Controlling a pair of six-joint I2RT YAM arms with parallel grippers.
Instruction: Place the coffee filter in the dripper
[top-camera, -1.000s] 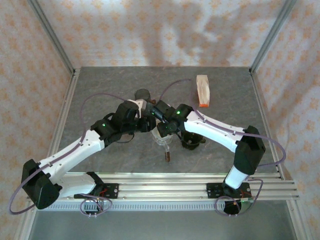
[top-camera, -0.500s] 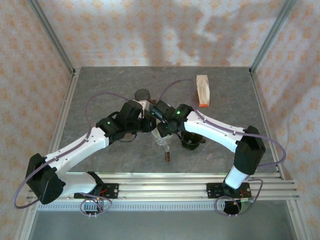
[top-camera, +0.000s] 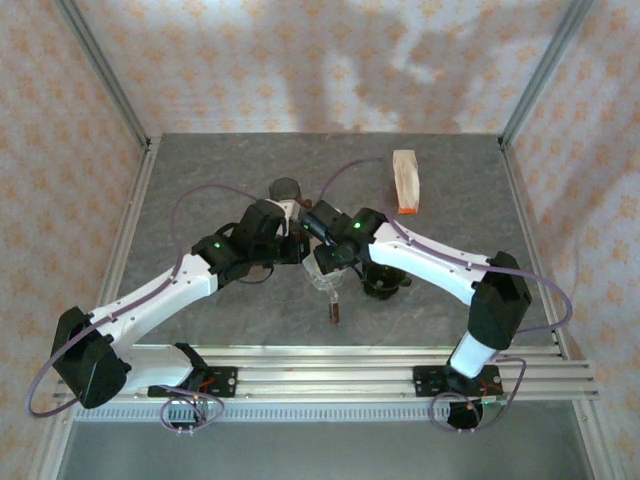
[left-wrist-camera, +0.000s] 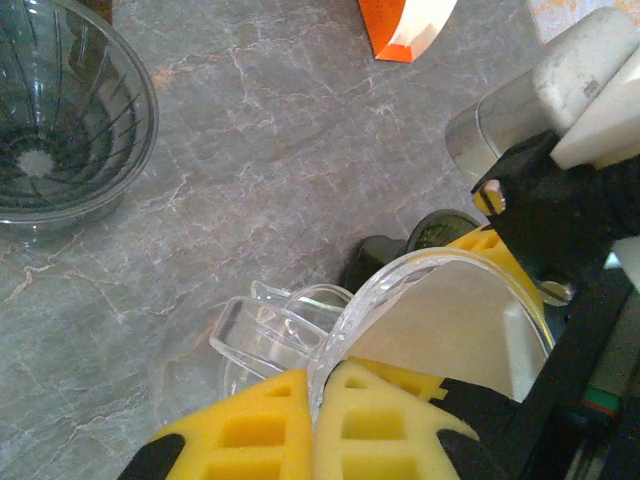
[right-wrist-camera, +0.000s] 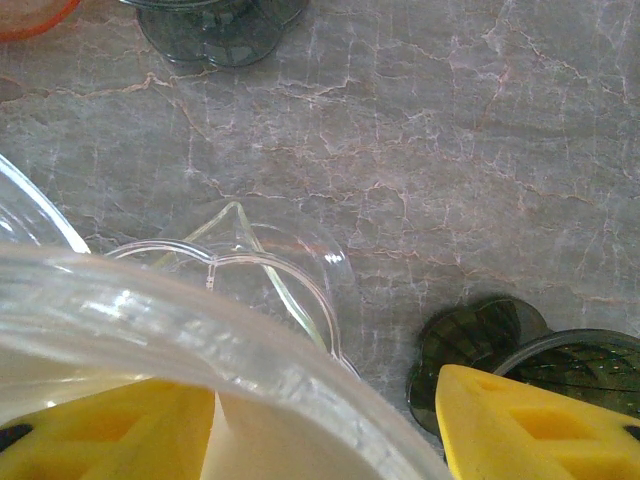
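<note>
The rim of a clear dripper (left-wrist-camera: 430, 268) is clamped at the middle of the desk (top-camera: 200, 170) by the left end effector (left-wrist-camera: 318, 378), a white coffee filter (left-wrist-camera: 450, 330) seen inside it. The right end effector (right-wrist-camera: 325, 400) is set astride the same rim, fingers apart; whether it grips cannot be told. Bare desk is seen to both sides, with an orange-tipped filter pack (top-camera: 405, 181) lying toward the far right corner.

Your white-shelled, black-jointed left arm (top-camera: 150, 297) and matching right arm (top-camera: 432, 263) carried small green lights (top-camera: 216, 241), looping thin purple cables (top-camera: 200, 192); fingers had yellow ribbed foam pads (left-wrist-camera: 250, 430).
</note>
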